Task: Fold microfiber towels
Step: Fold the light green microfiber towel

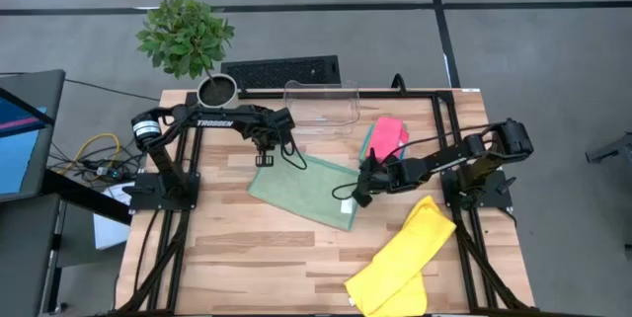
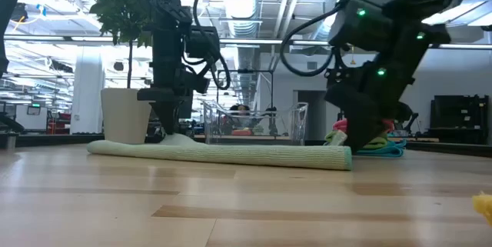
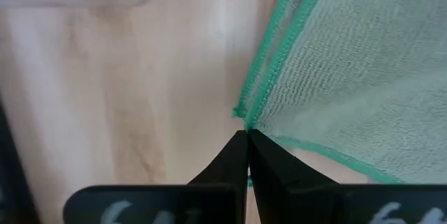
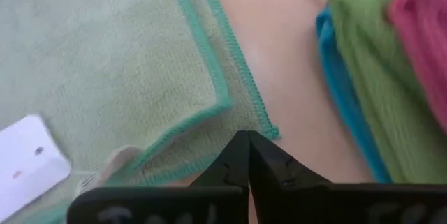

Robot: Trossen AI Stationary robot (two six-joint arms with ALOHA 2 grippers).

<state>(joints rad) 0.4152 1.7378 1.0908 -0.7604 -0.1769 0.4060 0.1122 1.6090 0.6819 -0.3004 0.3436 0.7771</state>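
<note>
A pale sage green towel (image 1: 304, 191) lies folded flat in two layers in the middle of the table, a white tag (image 4: 28, 158) on it. My left gripper (image 3: 246, 135) is shut, its tips down at the towel's far left corner (image 3: 243, 114). My right gripper (image 4: 246, 136) is shut too, low over the towel's right corner (image 4: 269, 132). A pink towel (image 1: 390, 131) lies on top of a green and a blue one (image 4: 342, 77), right of the sage towel. A yellow towel (image 1: 400, 258) lies crumpled at the near right. My left gripper points steeply down with its shut tips right at the towel's far left corner (image 3: 244, 119), which is raised a little off the table. It seems to pinch the cloth. My right gripper slants down from the table's right over the towel's edge (image 4: 209, 158) by the right corner. The fingers hide the spot, so I cannot tell whether it touches.
A clear plastic bin (image 1: 321, 108) stands at the far edge behind the sage towel. A potted plant (image 1: 186, 36) and a black keyboard (image 1: 281, 70) sit beyond the far left edge. Bare wood (image 1: 257, 258) shows at the near left.
</note>
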